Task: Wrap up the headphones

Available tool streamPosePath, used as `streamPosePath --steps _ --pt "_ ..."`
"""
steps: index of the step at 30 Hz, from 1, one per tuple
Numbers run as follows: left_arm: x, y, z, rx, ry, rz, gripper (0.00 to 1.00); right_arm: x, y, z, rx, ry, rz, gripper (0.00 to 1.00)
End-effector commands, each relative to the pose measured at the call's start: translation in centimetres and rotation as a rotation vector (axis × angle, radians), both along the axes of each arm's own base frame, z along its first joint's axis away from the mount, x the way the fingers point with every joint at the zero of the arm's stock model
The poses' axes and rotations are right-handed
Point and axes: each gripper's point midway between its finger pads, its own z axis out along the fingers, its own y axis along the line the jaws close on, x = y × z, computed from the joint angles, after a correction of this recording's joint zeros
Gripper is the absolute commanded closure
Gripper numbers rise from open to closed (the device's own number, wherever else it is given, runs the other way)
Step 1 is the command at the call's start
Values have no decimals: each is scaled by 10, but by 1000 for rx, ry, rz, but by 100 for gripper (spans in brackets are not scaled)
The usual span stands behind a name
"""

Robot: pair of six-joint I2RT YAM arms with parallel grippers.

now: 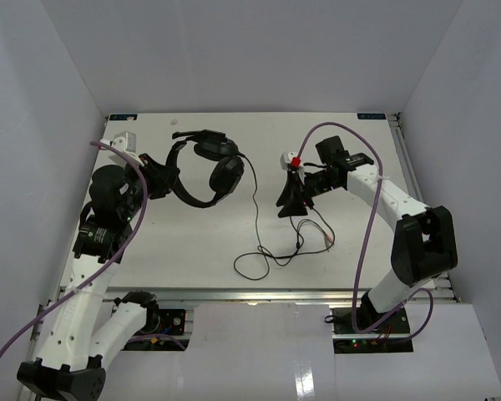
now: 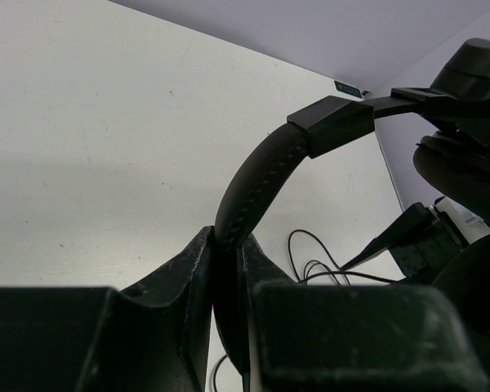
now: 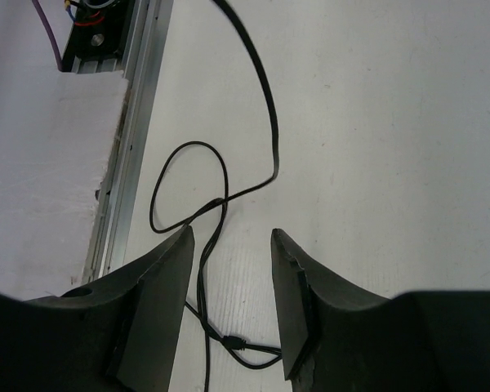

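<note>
Item: headphones [image 1: 207,171], black, over-ear, hanging upper left of centre in the overhead view above the white desk [image 1: 192,251]. Headband [image 2: 257,175]: curved, matte and padded, with a stitched seam along the edge, ending in a hard squared plastic slider. Earcups [image 1: 225,174]: oval, soft-looking, dull black. Cord [image 1: 256,213]: thin, round and limp; it runs from the earcup side toward the bottom of the frame, lies in loose loops at lower centre, and ends in a pinkish tip [image 1: 328,243] to the right of the loops. Left claw [image 2: 226,261]: pressed together on the headband, pinching it edge-on near one end, at the left of the overhead view. Right claw [image 3: 232,237]: spread and holding nothing, poised over the cord right of centre, with a crossing of two strands on the desk showing between its fingers. Step in hand, by judgement: taking up the slack cord to wind it round the headphones. Handling notes: lower the right claw squarely so one strand sits between the pads, not the crossing, since pinching two strands risks a tangle. A thin cord flat on a smooth desk may slip out under the tips, so close gently and low. The left claw's firm hold should stop the set turning when the cord draws tight.
</note>
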Motion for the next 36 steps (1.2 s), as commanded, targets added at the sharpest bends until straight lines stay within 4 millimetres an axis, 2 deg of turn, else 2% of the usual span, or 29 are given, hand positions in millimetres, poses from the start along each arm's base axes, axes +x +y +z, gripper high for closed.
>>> streamPosePath --steps 1,3,6,9,12,15,16,19,22,23,26,28,31,36 --pt "-13 0 34 -21 -107 -19 100 8 4 13 30 -18 -8 51" --pt "-12 -1 33 -19 -102 -26 100 6 4 16 47 -16 -1 50" --pt "-11 -5 41 -20 -111 -46 100 -1 7 29 107 -41 34 41" --pt "-7 -8 56 -24 -131 -61 100 -3 14 47 190 -116 54 19" --pt "-3 -10 66 -27 -141 -67 100 -11 25 60 235 -153 30 6" --pt "-1 -8 79 -29 -160 -55 100 -21 41 78 319 -237 67 10" --pt "-1 -8 81 -32 -162 -53 100 -25 46 78 321 -236 80 10" --pt "1 -9 85 -46 -160 -53 100 -34 62 73 319 -243 109 10" --pt "2 -11 86 -73 -149 -50 100 -34 71 64 322 -228 81 9" --pt "3 -10 86 -80 -144 -43 100 -33 74 68 349 -249 81 8" --pt "8 -10 93 -122 -142 -26 100 -46 72 57 374 -175 98 2" --pt "11 -10 100 -156 -144 -13 100 -57 71 53 397 -166 124 3" --pt "19 -8 110 -205 -153 18 100 -73 69 57 429 -151 157 12" --pt "30 -11 125 -263 -178 23 100 -94 71 55 430 -126 214 34"
